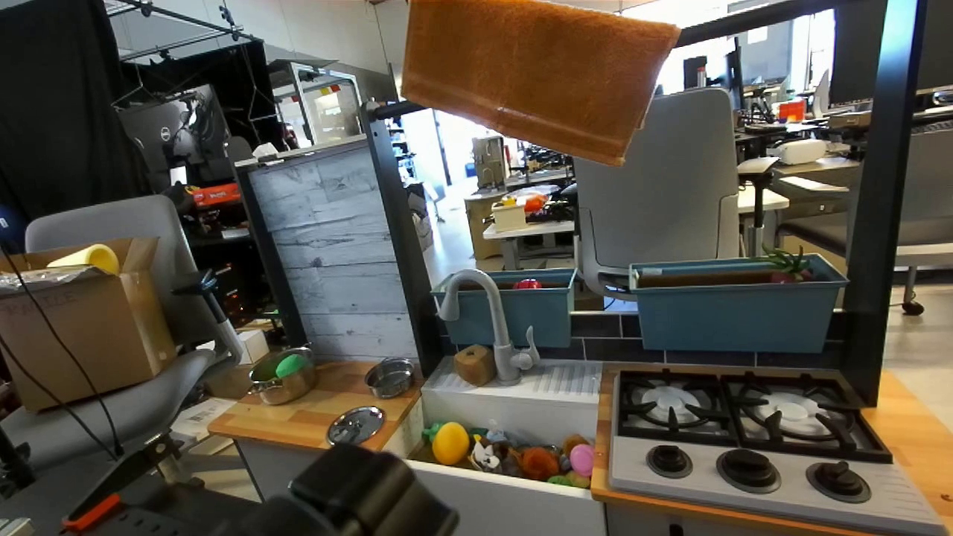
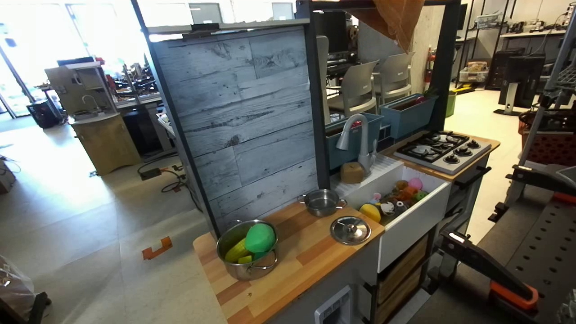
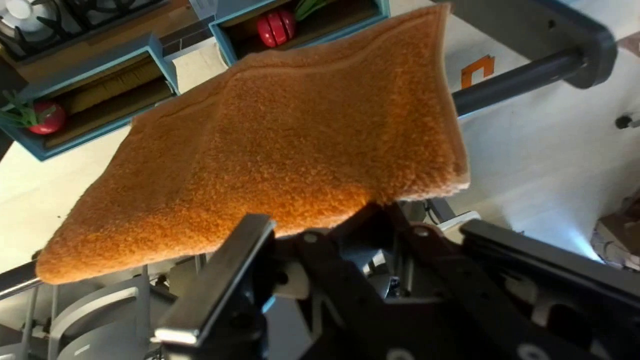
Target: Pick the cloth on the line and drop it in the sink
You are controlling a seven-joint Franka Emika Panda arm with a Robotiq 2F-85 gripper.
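Pinching a fold or edge of the cloth (image 3: 300,135) in the gripper (image 3: 381,206), tips drawn together on puckered fabric, judging by the wrist view. Looks like the lifting step, with the drop not yet begun. Appears raised off the line (image 3: 515,82) at the end near the post (image 3: 540,30), yet seems draped over it toward the stove (image 1: 767,447); cannot tell the exact contact there. Calls next for more height to free that draped end, then a carry to the side of the wooden counter (image 1: 335,387) and down toward the sink (image 1: 506,495), letting go only above its middle. Mind the edges: the post just beside the cloth's near end, the tall faucet (image 1: 484,286) at the back of the sink, the blue planter (image 1: 540,313) behind, all apt to snag a trailing corner. Find open room high above the sink. Expect a loose landing on the toys (image 1: 536,461) heaped inside.
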